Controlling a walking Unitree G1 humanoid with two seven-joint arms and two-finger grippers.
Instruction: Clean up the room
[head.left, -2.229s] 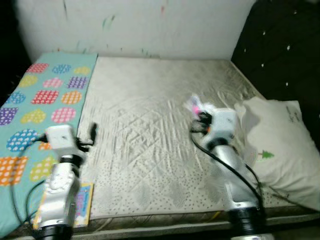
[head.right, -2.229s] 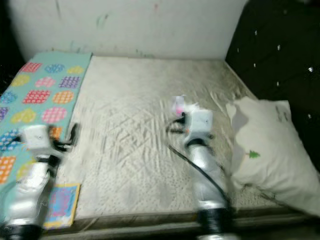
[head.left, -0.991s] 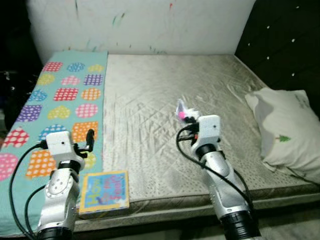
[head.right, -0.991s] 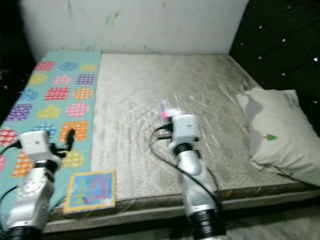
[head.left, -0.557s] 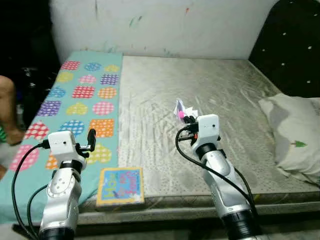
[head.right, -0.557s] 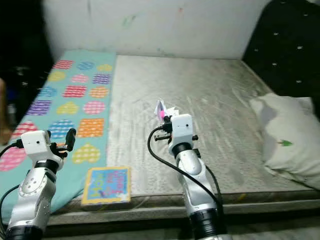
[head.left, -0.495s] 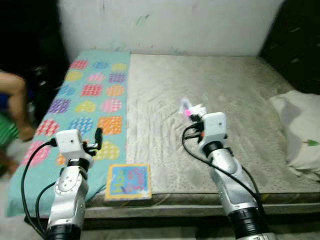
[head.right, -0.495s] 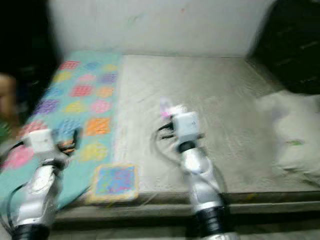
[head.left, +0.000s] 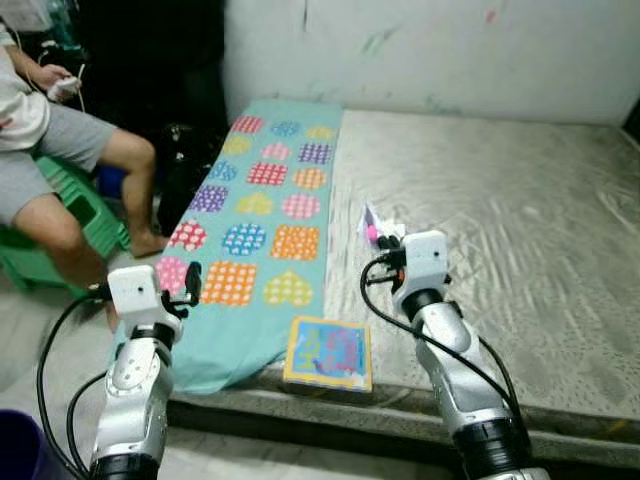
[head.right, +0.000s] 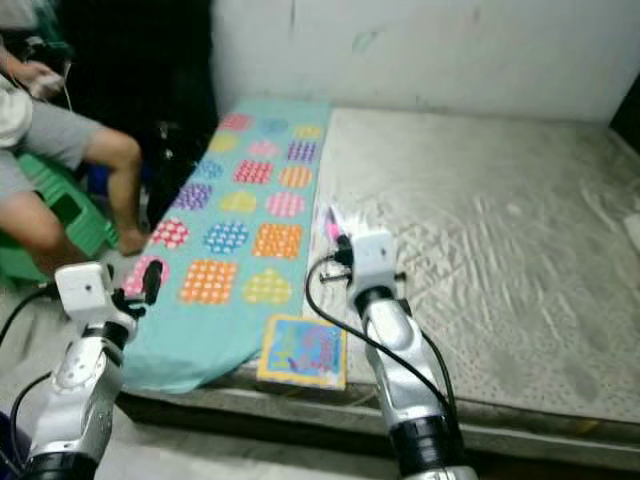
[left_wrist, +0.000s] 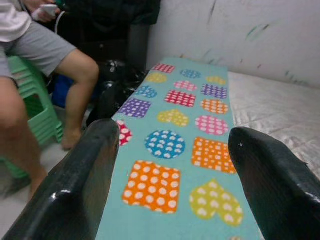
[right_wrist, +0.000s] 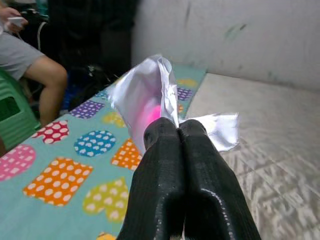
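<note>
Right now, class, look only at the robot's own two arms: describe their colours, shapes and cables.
Both arms are silver, jointed metal tubes ending in black collars near the base. Each wrist carries a boxy white camera housing. Black cables loop loosely from each wrist down along the arm. The left claw and the right claw each have two long black fingers; up close, the right fingers look ribbed and matte, the left ones smoother and glossier.

A wide bed with a pale quilted mattress stands against a white wall marked with faint coloured scribbles. A teal blanket with dotted colour patches covers the bed's left side. Left of the bed, a person sits on a green stool over a light floor, before a dark corner.
</note>
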